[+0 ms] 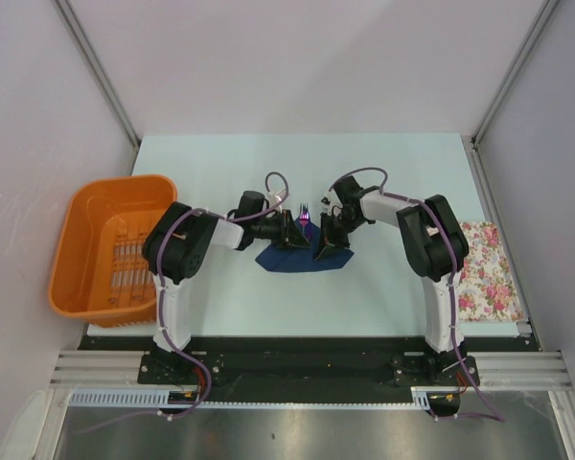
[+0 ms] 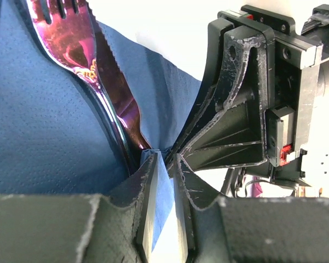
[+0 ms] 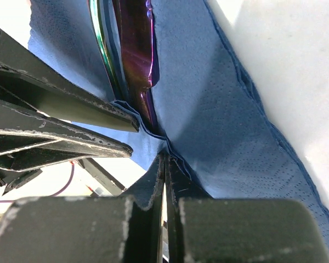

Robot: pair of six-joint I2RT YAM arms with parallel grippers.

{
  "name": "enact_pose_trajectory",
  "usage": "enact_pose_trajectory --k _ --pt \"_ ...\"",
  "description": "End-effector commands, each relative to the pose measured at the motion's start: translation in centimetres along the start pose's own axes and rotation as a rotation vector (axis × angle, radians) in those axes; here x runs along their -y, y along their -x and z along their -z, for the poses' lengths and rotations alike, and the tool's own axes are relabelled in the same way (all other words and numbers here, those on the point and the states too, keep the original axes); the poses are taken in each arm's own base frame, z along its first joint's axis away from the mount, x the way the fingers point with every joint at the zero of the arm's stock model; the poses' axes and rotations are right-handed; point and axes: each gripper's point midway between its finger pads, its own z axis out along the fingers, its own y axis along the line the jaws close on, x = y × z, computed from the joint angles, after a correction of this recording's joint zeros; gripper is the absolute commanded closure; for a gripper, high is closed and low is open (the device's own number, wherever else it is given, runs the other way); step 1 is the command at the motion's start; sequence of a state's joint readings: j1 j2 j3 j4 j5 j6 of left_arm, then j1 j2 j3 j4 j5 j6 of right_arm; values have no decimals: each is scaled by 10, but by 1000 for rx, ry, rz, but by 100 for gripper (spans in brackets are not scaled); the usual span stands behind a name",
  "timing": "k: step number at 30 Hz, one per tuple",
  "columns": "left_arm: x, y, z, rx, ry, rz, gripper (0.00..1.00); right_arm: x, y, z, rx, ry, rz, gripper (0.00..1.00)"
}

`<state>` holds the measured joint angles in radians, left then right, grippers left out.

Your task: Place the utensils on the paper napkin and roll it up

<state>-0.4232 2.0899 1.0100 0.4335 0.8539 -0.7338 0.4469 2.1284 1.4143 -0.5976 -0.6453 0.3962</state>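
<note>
Stock as I see it, near to far:
- Basket (image 1: 65,244), orange, at the counter's (image 1: 268,163) left edge; floral cloth (image 1: 481,268) at the right edge.
- Napkin (image 1: 286,259), navy, mid-counter between my two arms, bunched.
- Left claw (image 2: 163,161): slightly open around a napkin fold.
- Right claw (image 3: 164,161): pressed together on the napkin's edge, tip to tip with the left.
- Fork (image 2: 71,33), purple, lying on the napkin, tines toward the far side; a second purple piece (image 2: 118,87), toothed edge, beneath it.

Navy paper napkin (image 1: 287,259) bunched mid-table; purple fork (image 2: 71,38), serrated knife (image 2: 116,90) overlapping on it.
</note>
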Motion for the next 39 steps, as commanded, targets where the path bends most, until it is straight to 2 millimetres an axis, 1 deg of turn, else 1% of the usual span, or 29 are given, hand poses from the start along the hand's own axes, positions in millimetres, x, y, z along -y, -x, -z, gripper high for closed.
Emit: enact_pose_trajectory --k 1,4,6,7,9,10,11,12,14,15,17,20,21,23,26,27,29,30,31,32,36,38,39 --pt "6 9 -4 13 -29 -29 77 2 14 0 34 -23 20 97" --pt "1 8 -4 5 -9 -27 78 0 17 10 44 -18 14 93" --pt "-1 6 -4 0 -3 -24 78 -3 21 22 69 -18 19 89" --pt "-3 6 -5 -2 1 -24 78 2 23 29 81 -27 16 83" --pt "-3 7 -5 -4 7 -29 79 4 25 40 100 -37 19 79" --pt "-4 6 -5 -7 10 -27 79 10 25 44 99 -52 15 75" --pt "-5 7 -6 -9 13 -27 79 16 28 52 117 -60 6 73" --pt "-5 7 -5 -12 13 -29 79 20 30 55 126 -70 4 70" --pt "-5 8 -5 -12 13 -32 79 34 28 61 129 -93 -16 67" --pt "-5 7 -5 -15 16 -32 79 37 28 65 138 -100 -18 65" --pt "-4 9 -4 -13 15 -37 79 49 25 68 141 -126 -30 61" --pt "-6 8 -3 -16 19 -34 79 61 27 76 162 -156 -43 55" --pt "-6 8 -3 -16 21 -40 79 67 29 79 170 -178 -39 52" --pt "-7 8 -2 -15 23 -38 79 73 29 80 171 -206 -38 51" --pt "-7 7 0 -17 24 -39 79 84 28 84 176 -263 -39 42" --pt "-8 7 0 -16 27 -35 79 89 28 83 177 -290 -40 38" --pt "-7 8 0 -15 24 -41 79 91 22 76 145 -281 -36 38" --pt "-7 8 1 -15 25 -40 79 89 18 71 122 -259 -38 39" --pt "-7 8 1 -16 25 -38 79 86 12 64 92 -247 -33 39" --pt "-8 8 1 -15 26 -41 79 87 7 56 60 -243 -38 41" --pt "-9 8 2 -17 26 -38 79 73 -7 31 -23 -135 -45 47" --pt "-9 9 2 -15 26 -41 79 67 -7 26 -41 -90 -53 49" --pt "-10 7 2 -18 29 -38 79 59 -9 23 -62 -36 -58 51"
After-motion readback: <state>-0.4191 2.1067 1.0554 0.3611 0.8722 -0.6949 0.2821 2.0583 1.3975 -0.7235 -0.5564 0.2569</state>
